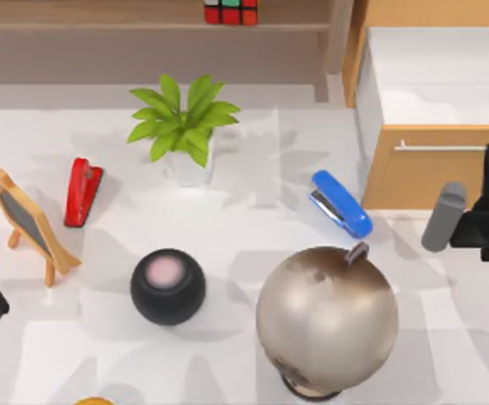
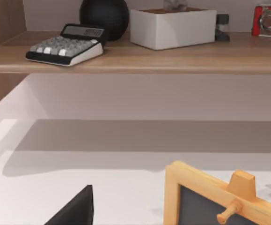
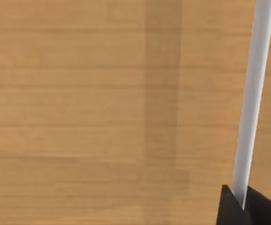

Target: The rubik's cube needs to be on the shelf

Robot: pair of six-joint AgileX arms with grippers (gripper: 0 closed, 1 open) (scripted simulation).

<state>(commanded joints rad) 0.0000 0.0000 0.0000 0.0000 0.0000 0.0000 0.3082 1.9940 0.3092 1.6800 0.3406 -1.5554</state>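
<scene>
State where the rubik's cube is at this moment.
In the top view the rubik's cube sits on the shelf at the back of the table, behind the potted plant.

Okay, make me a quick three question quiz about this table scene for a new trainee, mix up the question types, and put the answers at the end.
1. True or false: the rubik's cube sits on the shelf.
2. Multiple choice: what lies just to the top view's right of the wooden easel chalkboard? A) the blue stapler B) the red stapler C) the globe
3. Fill in: in the left wrist view, the grey-keyed thing on the shelf beside the black ball is a ____.

Key
1. True; it rests on the board at the top view's upper edge.
2. B
3. calculator
</scene>
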